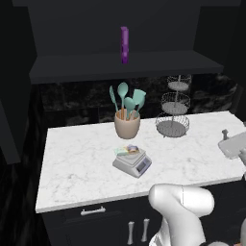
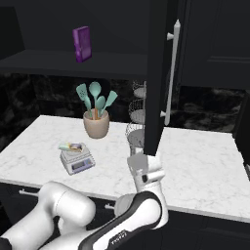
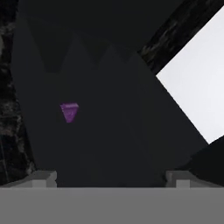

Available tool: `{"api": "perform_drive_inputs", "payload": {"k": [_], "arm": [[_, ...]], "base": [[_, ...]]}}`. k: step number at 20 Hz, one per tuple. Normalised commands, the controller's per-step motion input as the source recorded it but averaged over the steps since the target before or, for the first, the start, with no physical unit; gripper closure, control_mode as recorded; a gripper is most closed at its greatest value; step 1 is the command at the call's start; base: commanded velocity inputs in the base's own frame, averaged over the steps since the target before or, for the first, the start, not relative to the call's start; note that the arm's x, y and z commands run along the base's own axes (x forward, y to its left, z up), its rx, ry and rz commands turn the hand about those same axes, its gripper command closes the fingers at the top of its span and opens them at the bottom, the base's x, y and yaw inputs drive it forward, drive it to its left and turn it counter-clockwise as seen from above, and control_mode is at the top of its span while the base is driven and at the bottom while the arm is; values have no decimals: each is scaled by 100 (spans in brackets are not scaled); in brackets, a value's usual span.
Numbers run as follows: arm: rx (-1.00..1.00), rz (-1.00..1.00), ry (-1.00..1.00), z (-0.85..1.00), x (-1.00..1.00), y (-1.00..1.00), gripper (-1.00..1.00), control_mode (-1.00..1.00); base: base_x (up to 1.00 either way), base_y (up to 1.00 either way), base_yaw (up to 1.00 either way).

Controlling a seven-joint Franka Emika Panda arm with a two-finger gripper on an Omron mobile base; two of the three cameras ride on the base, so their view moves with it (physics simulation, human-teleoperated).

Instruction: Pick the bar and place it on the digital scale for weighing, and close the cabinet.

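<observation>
The bar (image 1: pixel 128 151) (image 2: pixel 72 146) lies flat on the platform of the digital scale (image 1: pixel 133 163) (image 2: pixel 77 159), which stands mid-counter. The cabinet's right door (image 2: pixel 157 73) stands open, edge-on in the right base view, with its long grey handle (image 2: pixel 171 73) facing right. My gripper (image 2: pixel 139 162) (image 1: pixel 232 142) (image 3: pixel 111 178) is just below that door's lower edge, well to the right of the scale. It is open with nothing between its fingertips (image 3: pixel 43 177). Whether it touches the door I cannot tell.
A purple box (image 1: pixel 124 44) (image 2: pixel 81 43) (image 3: pixel 68 111) stands on the open cabinet's shelf. A beige pot of teal utensils (image 1: pixel 127 122) (image 2: pixel 96 122) and a tiered wire basket (image 1: pixel 173 113) stand at the back of the white marble counter (image 1: pixel 77 163). Black drawers (image 1: pixel 93 211) run below.
</observation>
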Motion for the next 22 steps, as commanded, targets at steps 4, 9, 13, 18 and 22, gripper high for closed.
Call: {"api": "perform_drive_inputs", "payload": {"k": [4, 9, 13, 18, 22], "arm": [[4, -9, 0, 0, -40, -91, -100, -100], [1, -9, 0, 0, -13, -63, -100, -100], [1, -6, 0, 0, 0, -63, -100, -100], [0, -2, 3, 0, 0, -67, -100, -100], [3, 0, 3, 5, 4, -65, -100, -100]], "base": [[0, 0, 0], [0, 0, 0], [0, 0, 0], [0, 0, 0], [0, 0, 0]]}}
